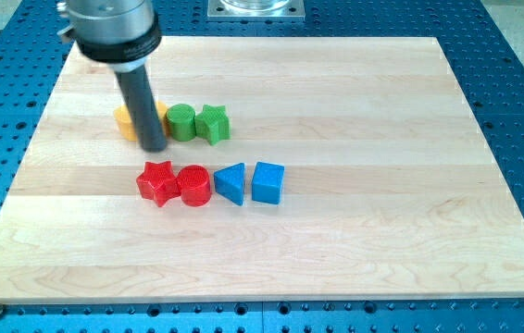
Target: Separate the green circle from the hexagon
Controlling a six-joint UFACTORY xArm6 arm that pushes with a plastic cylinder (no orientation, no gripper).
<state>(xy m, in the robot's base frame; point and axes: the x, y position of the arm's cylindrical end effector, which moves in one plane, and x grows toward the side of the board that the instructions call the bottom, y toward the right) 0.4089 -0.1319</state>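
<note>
The green circle sits on the wooden board in the upper left part. A yellow hexagon lies to its left, touching or nearly touching it, and is partly hidden behind my rod. A green star touches the circle's right side. My tip rests at the lower edge of the yellow hexagon, just left of the green circle.
Below that row lie a red star, a red cylinder, a blue triangle and a blue cube in a line. A blue perforated table surrounds the board.
</note>
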